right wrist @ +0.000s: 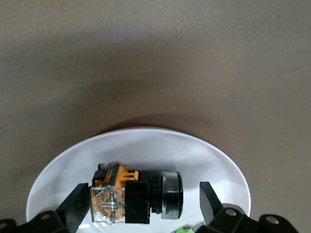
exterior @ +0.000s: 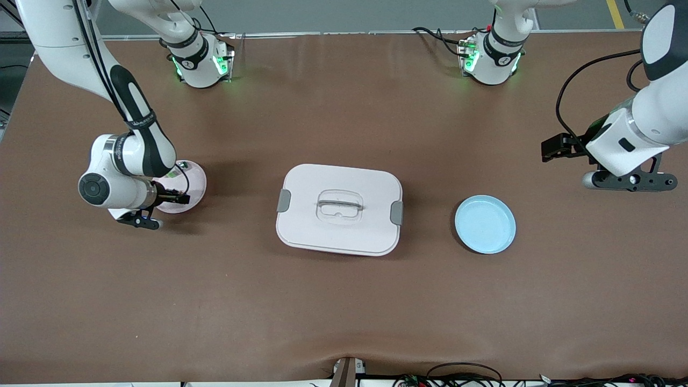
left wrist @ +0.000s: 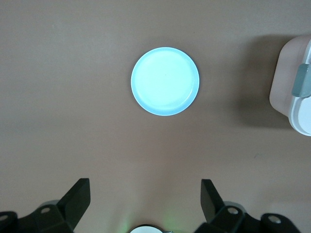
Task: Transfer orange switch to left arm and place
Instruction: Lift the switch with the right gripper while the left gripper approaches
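Observation:
The orange switch (right wrist: pixel 131 196), black with an orange end and a clear block, lies on its side on the pink plate (right wrist: pixel 146 145) at the right arm's end of the table. My right gripper (right wrist: pixel 143 195) is low over that plate, open, with one finger on each side of the switch; a gap shows at the switch's round black end. In the front view the gripper (exterior: pixel 161 203) covers part of the plate (exterior: pixel 199 180) and the switch (exterior: pixel 173 198) barely shows. My left gripper (exterior: pixel 629 181) is open and empty over bare table at the left arm's end (left wrist: pixel 145 191).
The white box (exterior: pixel 339 209) with grey clips stands mid-table between the two plates; its corner shows in the left wrist view (left wrist: pixel 294 92). An empty blue plate (exterior: pixel 485 224) (left wrist: pixel 165 81) lies beside it toward the left arm's end. A small green component (right wrist: pixel 184 229) is on the pink plate.

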Controlling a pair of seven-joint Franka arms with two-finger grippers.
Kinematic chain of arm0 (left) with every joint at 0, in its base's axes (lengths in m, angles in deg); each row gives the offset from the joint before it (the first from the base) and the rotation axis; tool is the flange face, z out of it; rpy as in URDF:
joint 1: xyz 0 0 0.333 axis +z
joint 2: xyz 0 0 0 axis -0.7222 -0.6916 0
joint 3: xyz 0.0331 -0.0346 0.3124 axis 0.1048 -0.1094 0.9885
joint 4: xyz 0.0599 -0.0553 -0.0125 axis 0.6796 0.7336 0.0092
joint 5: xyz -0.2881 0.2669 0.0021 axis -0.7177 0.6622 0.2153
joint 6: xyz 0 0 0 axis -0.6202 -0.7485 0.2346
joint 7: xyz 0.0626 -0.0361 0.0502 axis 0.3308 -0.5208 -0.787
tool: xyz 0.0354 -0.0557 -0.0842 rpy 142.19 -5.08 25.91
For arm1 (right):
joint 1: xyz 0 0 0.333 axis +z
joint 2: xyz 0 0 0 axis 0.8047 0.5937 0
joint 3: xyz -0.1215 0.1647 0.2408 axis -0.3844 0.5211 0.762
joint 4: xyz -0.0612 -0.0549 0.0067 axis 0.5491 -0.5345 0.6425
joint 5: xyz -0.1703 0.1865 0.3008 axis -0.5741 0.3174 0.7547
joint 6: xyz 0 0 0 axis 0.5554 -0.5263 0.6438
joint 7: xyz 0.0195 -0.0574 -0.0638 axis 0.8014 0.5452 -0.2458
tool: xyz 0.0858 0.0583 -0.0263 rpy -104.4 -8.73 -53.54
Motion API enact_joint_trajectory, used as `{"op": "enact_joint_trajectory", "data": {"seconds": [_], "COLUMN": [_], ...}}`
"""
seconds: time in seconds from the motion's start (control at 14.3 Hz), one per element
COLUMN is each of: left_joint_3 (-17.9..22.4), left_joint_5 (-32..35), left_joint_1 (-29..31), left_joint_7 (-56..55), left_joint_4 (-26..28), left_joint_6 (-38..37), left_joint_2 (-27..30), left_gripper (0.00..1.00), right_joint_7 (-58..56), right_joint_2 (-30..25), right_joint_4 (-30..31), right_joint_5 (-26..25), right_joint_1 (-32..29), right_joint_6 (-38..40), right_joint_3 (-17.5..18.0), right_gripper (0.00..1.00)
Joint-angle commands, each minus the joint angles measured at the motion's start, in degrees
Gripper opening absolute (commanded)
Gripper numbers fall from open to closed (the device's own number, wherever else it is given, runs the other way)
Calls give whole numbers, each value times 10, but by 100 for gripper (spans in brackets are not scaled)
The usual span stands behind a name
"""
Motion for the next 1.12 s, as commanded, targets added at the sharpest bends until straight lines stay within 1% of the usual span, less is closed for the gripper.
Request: {"op": "enact_joint_trajectory", "data": {"seconds": [0.0, 0.14, 0.21, 0.28, 0.42, 0.56, 0.63, 0.77, 0.91, 1.05], "left_joint_3": [0, -3, -5, -6, -6, -5, -5, -6, -6, -5], "left_joint_5": [-5, -8, -15, -23, -41, -67, -71, -74, -98, -103], "left_joint_1": [-2, -6, -8, -9, -14, -13, -14, -15, -21, -31], "left_joint_7": [5, 5, 3, 3, 4, 3, 3, 4, 1, -1], "left_joint_4": [-11, -11, -11, -11, -11, -11, -11, -11, -11, -11], "left_joint_6": [-5, -5, -5, -5, -5, -5, -5, -5, -5, -5], "left_joint_2": [-3, -5, -6, -6, -7, -7, -8, -13, -19, -23], "left_gripper": [100, 100, 100, 100, 100, 100, 100, 100, 100, 100], "right_joint_7": [6, 5, 1, -2, -3, -3, -3, -3, -2, 0], "right_joint_2": [-3, -3, -3, -3, -3, -4, -4, -6, -23, -50], "right_joint_4": [6, 7, 7, 7, 7, 7, 6, 6, 4, 2], "right_joint_5": [9, 9, 9, 9, 9, 9, 9, 9, 9, 9], "right_joint_1": [3, 3, 3, 3, 3, 2, 2, 2, 4, 5], "right_joint_6": [-8, -8, -8, -8, -7, -5, -2, 2, 37, 74], "right_joint_3": [1, 1, 1, 1, 1, 1, 1, 1, 1, 1], "right_gripper": [100, 100, 81, 67, 49, 39, 36, 35, 35, 35]}}
